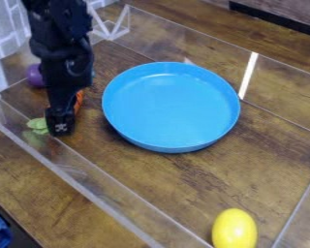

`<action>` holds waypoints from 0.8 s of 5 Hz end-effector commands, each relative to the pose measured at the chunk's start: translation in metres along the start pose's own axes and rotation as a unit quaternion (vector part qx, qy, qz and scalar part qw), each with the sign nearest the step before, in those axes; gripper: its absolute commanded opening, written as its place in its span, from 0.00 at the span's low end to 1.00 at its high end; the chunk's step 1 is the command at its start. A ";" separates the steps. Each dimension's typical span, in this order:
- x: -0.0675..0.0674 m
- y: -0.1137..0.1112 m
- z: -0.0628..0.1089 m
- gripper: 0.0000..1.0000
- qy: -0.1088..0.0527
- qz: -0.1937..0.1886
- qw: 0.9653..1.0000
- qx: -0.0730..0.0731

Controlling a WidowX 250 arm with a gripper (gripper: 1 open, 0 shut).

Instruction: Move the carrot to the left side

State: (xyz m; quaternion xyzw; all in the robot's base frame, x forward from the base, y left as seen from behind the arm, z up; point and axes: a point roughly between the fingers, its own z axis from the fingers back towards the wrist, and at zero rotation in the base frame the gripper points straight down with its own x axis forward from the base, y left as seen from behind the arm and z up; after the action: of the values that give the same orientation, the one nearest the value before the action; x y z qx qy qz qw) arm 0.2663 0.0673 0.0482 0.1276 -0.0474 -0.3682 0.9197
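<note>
A single black robot arm is reaching in from the upper left of the frame, its wrist angling steeply downward. Its gripper (59,124) is hanging low at the tabletop, fingers pointing almost straight down and held together. The dark fingers are showing pale markings near their tips. Nothing is visibly clamped between them.
</note>
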 end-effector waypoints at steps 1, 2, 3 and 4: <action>0.007 -0.002 -0.001 1.00 -0.012 -0.041 0.999 0.020; 0.009 -0.006 -0.008 1.00 -0.013 -0.070 0.997 0.025; 0.007 -0.015 -0.025 1.00 0.000 -0.047 0.999 0.027; 0.005 -0.019 -0.026 1.00 0.014 -0.024 0.999 0.030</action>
State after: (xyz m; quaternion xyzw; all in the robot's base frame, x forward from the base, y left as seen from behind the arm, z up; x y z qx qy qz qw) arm 0.2698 0.0566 0.0214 0.1675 -0.0532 -0.3882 0.9047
